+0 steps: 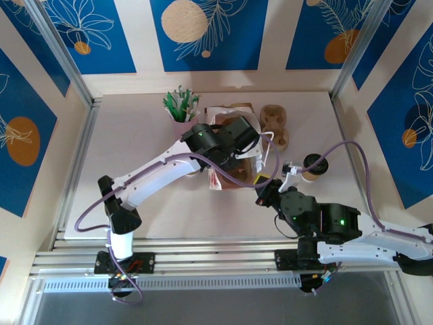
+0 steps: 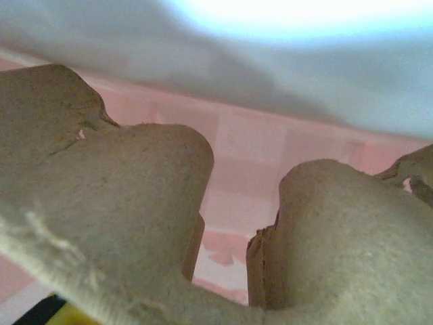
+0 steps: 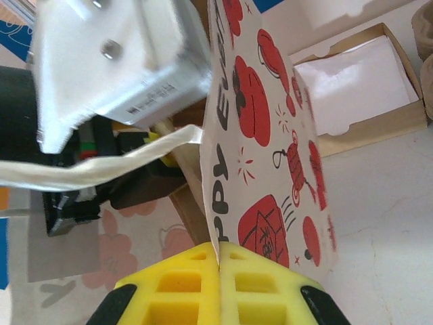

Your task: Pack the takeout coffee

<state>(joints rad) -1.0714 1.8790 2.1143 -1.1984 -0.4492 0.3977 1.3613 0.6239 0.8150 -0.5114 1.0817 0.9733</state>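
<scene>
Ahead of right hand point(image 3: 218, 277), clamped on white red-printed paper bag point(image 3: 270, 135) edge, loading under way: left hand point(image 1: 245, 139), grip untellable, inside by brown moulded-pulp carrier point(image 2: 122, 203); next, fetch lidded kraft paper cup point(image 1: 315, 166) nearby.

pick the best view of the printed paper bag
Right wrist: printed paper bag close up, edge pinched by right gripper. Top view: mostly hidden under the left arm. Left wrist: perhaps its pink inside.

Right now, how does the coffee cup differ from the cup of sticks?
Coffee cup: brown, dark top; cup of sticks: open, full of green and white sticks. Coffee cup sits right and nearer; cup of sticks far back, left. Both upright.
</scene>
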